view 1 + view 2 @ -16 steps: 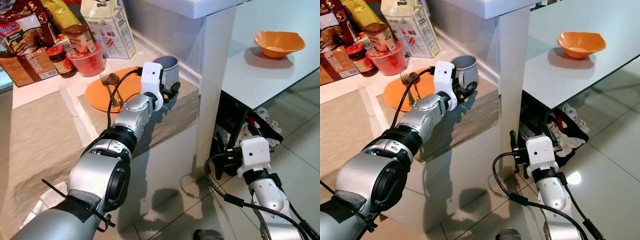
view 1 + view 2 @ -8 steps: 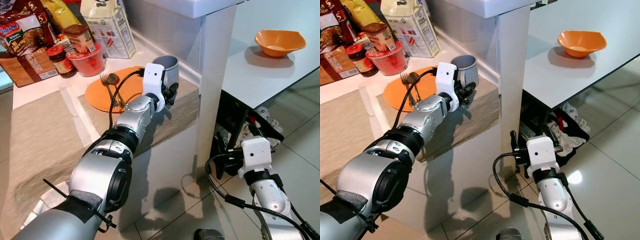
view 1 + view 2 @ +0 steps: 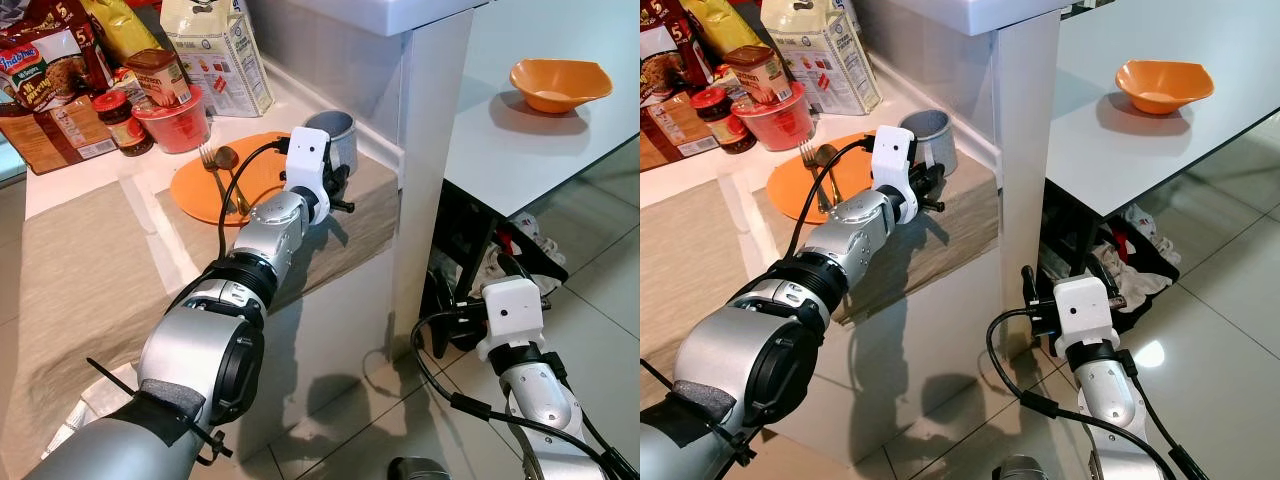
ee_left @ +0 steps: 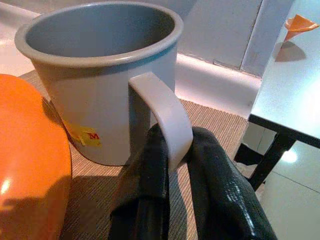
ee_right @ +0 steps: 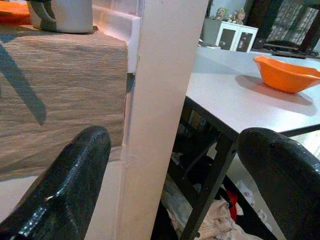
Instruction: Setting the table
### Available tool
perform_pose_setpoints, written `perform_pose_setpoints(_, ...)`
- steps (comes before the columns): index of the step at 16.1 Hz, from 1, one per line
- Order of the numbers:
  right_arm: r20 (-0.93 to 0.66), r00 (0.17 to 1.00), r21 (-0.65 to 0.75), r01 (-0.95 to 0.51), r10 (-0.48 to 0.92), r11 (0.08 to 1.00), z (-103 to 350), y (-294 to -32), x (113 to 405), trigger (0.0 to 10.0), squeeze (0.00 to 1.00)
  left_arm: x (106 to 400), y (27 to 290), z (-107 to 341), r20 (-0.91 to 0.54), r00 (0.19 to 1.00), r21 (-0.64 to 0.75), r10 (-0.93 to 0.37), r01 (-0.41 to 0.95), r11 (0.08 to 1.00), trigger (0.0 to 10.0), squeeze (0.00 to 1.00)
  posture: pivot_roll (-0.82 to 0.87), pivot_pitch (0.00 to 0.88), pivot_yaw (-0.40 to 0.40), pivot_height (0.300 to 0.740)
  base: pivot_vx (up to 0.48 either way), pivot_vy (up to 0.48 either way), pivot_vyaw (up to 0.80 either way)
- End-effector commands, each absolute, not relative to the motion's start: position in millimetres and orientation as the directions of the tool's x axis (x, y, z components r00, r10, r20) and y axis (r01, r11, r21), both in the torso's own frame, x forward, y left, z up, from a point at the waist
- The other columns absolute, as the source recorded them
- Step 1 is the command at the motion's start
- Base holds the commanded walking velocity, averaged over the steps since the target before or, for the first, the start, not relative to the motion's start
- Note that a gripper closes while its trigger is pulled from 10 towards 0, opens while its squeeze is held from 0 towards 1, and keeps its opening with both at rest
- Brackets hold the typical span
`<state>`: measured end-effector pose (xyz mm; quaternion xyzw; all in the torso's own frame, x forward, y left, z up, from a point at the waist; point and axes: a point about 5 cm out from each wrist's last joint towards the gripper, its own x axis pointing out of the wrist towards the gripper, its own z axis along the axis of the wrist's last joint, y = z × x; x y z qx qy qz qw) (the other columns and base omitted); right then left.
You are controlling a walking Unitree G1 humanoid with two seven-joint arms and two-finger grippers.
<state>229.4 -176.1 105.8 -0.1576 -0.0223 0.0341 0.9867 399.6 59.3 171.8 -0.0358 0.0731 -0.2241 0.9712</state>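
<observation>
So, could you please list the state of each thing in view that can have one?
Grey mug: upright, empty, standing on the mat beside the orange plate.
Left gripper: shut on the mug's handle.
Right gripper: open, hanging low by the white pillar.
Fork and spoon: lying on the plate.
Orange bowl: upright on the white table.

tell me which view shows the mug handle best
The left wrist view: the mug is close up and its handle sits between the left gripper jaws. Both eye views show the mug small, its handle hidden behind the gripper. The right wrist view catches the mug at its edge, handle dim.
</observation>
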Motion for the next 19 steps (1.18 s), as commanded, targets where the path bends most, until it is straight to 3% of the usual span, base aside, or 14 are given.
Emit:
perform_pose_setpoints(1,0.046,0.995,-0.312,-0.071,0.090,0.947,110,-171,230,10.0,0.00,402,62,177,-0.120,0.896,-0.101,-0.428,0.418,0.903,0.0,0.00,-0.31,0.037,0.155,0.736,0.000,0.000,0.00)
perform_pose_setpoints(5,0.043,0.995,-0.313,-0.074,0.092,0.947,110,-171,230,10.0,0.00,403,61,184,-0.084,0.896,-0.102,-0.436,0.427,0.898,0.0,0.00,-0.30,0.030,0.154,0.736,0.000,0.000,0.00)
perform_pose_setpoints(12,0.045,0.993,-0.313,-0.086,0.105,0.946,108,-168,237,10.0,0.00,407,56,229,0.132,0.850,-0.007,-0.510,0.516,0.857,0.0,0.00,-0.28,0.000,0.140,0.736,0.000,0.000,0.00)
perform_pose_setpoints(19,0.051,0.987,-0.305,-0.128,0.150,0.944,107,-159,250,10.0,0.00,413,115,246,0.210,0.917,0.067,-0.339,0.333,0.941,0.0,0.00,-0.20,0.000,0.099,0.736,0.000,0.000,0.00)
